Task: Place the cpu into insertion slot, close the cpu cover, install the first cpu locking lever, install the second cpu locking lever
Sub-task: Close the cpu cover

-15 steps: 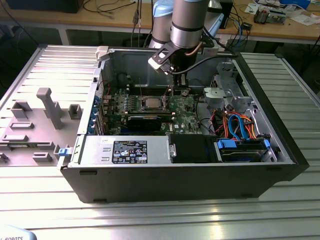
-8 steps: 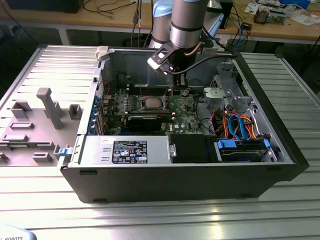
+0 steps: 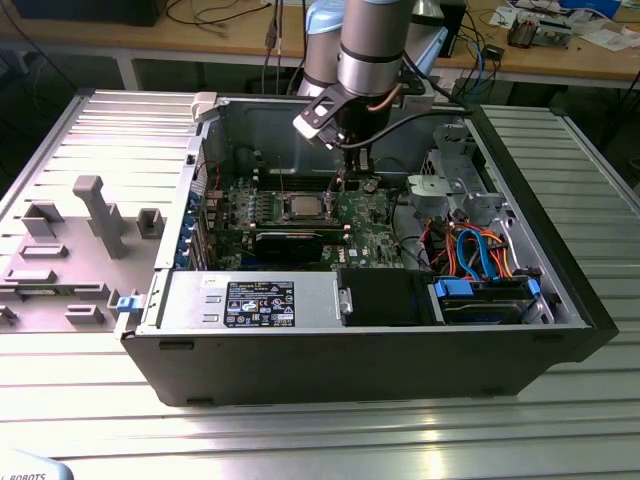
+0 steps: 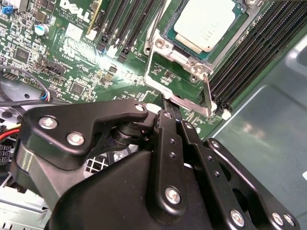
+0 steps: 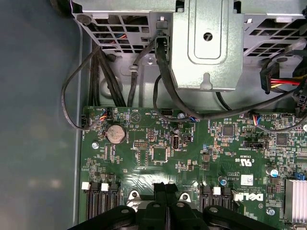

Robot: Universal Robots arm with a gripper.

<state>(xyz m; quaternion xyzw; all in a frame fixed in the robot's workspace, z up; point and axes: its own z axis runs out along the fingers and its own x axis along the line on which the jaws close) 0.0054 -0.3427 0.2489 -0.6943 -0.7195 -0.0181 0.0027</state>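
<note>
The cpu [image 4: 206, 21] is a flat square chip with a matt silver-grey metal top and rounded corners. It lies seated in the slot [image 4: 191, 63], top face pointing up out of the open case [image 3: 350, 350]. Being square, it has no long axis, and its edges run parallel to the slot's silver rim.

The cover [image 4: 184, 100], a thin bright steel frame with a square window, is not down on the chip. It stands tilted up from one edge of the slot, and green board [image 4: 72, 57] shows through the window. Its free edge runs parallel to that side of the slot.

The hand [image 4: 166, 103], made of black jointed links with silver screws, hangs just beside the slot on the cover's side. Its two narrow fingers are drawn together with barely a seam between them (the first wrist view shows this best). The tips meet the cover's free edge, but they do not pinch it.

Long black memory slots [image 4: 249, 48] run along the far side of the slot. The case lies on its side on a ribbed metal tabletop [image 3: 400, 430].
</note>
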